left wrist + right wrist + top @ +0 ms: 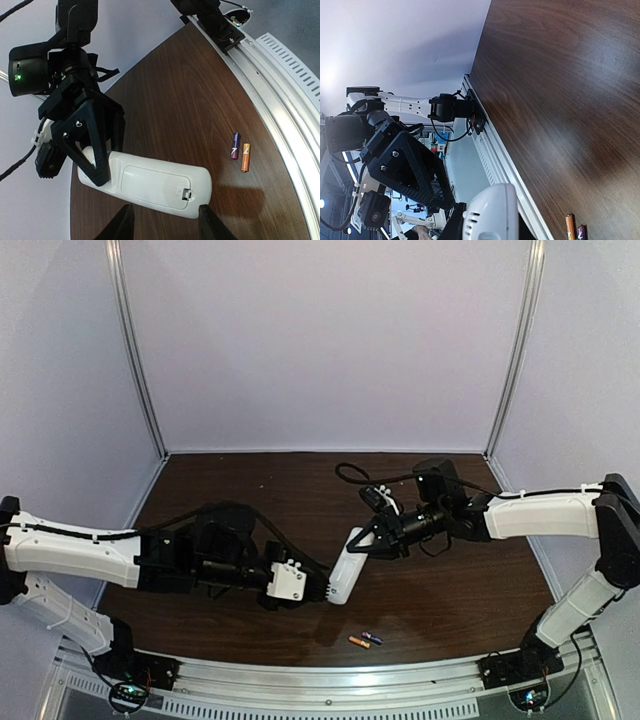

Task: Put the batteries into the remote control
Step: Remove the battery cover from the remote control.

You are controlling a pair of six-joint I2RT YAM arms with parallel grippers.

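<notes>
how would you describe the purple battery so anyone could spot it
Find the metal rail at the near edge of the table. Just inside it, near the white remote control held by the right end effector, two tiny cylinders lie side by side. Yours is the purple-blue battery; the orange battery sits nearer the rail.

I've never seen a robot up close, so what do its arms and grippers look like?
The left arm and right arm have white shells, black joints and thin black cables looping alongside. The right gripper is black with tapered, triangular fingers; the left gripper has a white block on top.
</notes>
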